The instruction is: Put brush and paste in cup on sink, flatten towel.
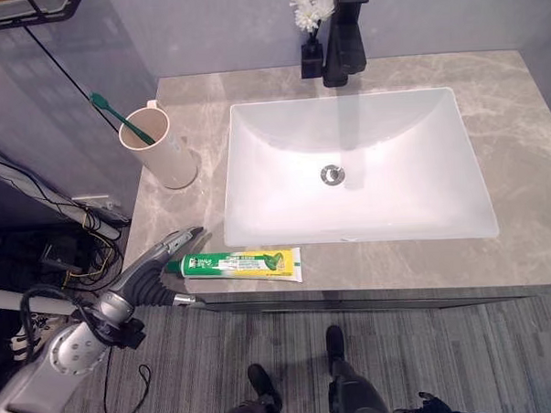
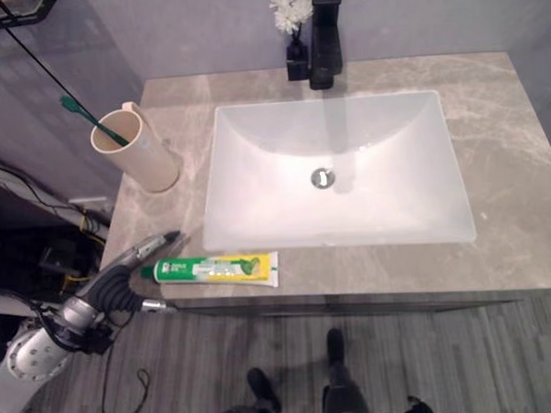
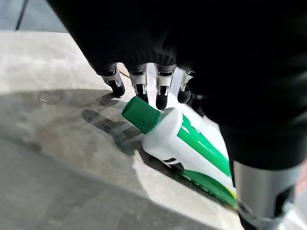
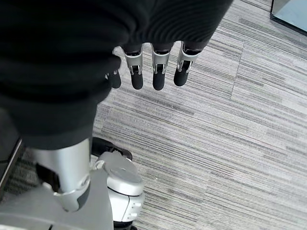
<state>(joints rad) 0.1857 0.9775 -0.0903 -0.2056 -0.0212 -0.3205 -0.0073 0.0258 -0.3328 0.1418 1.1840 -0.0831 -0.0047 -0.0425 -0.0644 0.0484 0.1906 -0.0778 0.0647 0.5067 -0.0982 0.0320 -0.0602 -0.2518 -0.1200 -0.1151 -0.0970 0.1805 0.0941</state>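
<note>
Currently the left hand [image 1: 168, 250] rests with straight, relaxed fingers at the green cap end of the toothpaste tube [image 1: 244, 264], which lies flat on the counter [image 1: 520, 150] at the basin's [image 1: 356, 166] 7 o'clock. At its 10 o'clock the green toothbrush [image 1: 121, 118] stands in the beige cup [image 1: 158, 143]. Over the striped floor [image 4: 240, 120] the right hand [image 4: 153, 67] hangs loose-fingered, holding nothing.

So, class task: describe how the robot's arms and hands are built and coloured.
The left arm is a silver-grey metal tube with dark joints. The left hand wears a black ribbed cover; its slim silver fingers end in dark tips. The right hand looks alike.
</note>
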